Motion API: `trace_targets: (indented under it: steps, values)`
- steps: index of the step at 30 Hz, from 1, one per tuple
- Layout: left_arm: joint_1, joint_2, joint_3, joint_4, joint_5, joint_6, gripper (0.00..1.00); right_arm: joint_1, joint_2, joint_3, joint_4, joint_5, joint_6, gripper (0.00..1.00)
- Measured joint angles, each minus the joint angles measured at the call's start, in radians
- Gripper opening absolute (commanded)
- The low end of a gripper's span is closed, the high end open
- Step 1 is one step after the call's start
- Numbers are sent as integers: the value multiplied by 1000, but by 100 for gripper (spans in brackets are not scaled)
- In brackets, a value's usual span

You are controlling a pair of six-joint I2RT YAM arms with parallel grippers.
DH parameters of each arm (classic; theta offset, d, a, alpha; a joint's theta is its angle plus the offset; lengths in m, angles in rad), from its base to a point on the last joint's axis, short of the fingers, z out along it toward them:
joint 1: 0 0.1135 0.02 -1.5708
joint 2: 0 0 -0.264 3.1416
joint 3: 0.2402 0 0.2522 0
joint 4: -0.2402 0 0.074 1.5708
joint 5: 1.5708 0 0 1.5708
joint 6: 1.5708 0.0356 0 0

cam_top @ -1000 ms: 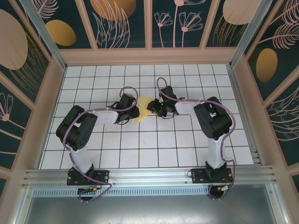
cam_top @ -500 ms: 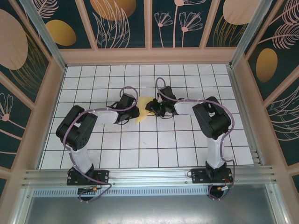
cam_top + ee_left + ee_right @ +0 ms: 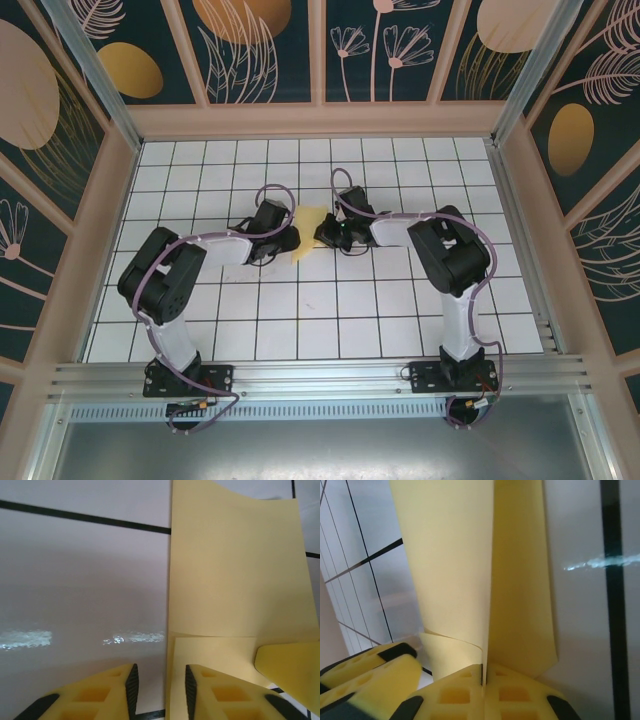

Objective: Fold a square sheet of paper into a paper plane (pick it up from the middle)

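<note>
Right end effector point(image 3: 482, 672) clenched on the sheet of paper point(image 3: 450, 555), crease pointing away; left end effector point(image 3: 160, 677) released

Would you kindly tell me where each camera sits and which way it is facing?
Top external: fixed above and behind the arms, looking down at the tiled table; both arms, left hand and right hand show.
Left wrist: on the left arm, looking along its open yellow fingers at the sheet of paper.
Right wrist: on the right arm, looking along fingers shut on that sheet.
Shared: both wrist views see the sheet.
</note>
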Motion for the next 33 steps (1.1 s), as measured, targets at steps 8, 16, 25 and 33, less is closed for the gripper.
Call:
trace_targets:
  steps: [8,16,25,33]
  values:
    - [0,-242,-36,11,-41,24,81,1,-184,-43,-61,119,22,0]
    - [0,-357,-134,140,-42,47,99,18,-315,-73,-142,249,122,0]
    - [0,-351,-300,415,39,87,99,29,-297,-93,-177,318,277,0]
    - [0,-349,-422,630,117,239,84,30,-189,-53,-201,287,367,0]
